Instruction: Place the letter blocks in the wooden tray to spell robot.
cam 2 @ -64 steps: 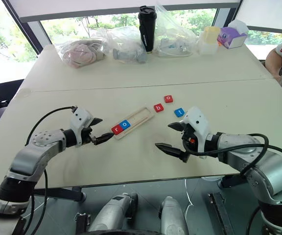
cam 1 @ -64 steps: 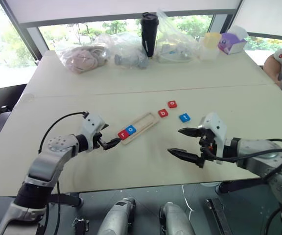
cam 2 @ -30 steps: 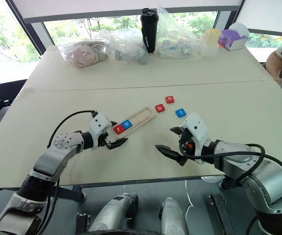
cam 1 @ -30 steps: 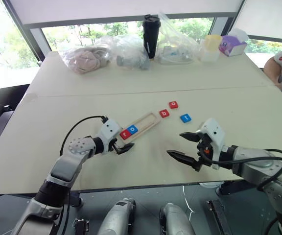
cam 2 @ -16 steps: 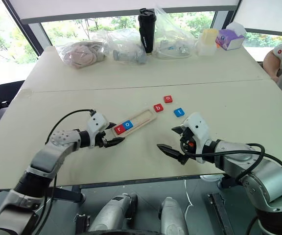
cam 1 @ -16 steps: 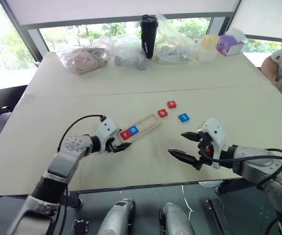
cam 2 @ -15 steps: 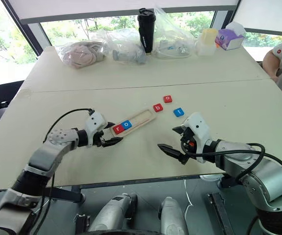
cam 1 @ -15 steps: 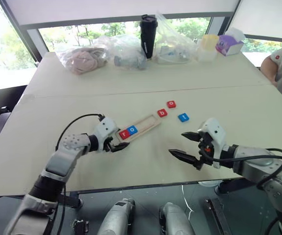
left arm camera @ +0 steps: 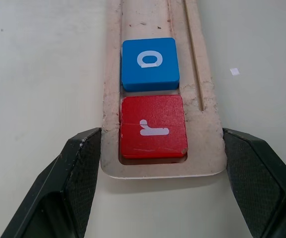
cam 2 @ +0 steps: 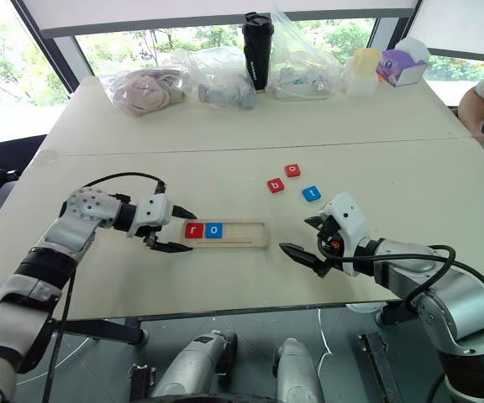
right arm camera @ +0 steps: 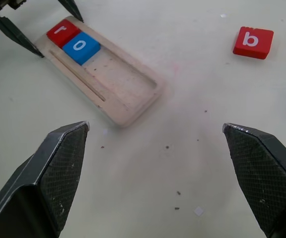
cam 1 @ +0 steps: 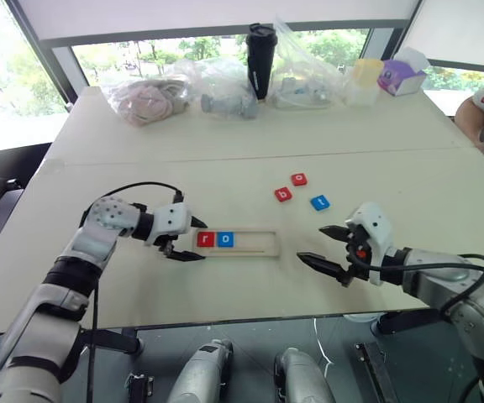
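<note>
The left end effector is clamping the near end of the wooden tray, 1 finger on each long side, while the tray is lying flat on the desk holding the red "r" block and blue "o" block side by side. The right end effector is hovering with fingers spread wide apart, gripping nothing. The red "b" block, a second red block and the blue "t" block are sitting loose on the desk beyond the tray.

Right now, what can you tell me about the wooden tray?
The wooden tray is a long, narrow, shallow holder of pale wood with a raised rim. It lies flat on the table, crosswise to the robot. A red r block and a blue o block fill its left end; the rest is empty. The left gripper clamps that end by its long sides.
</note>
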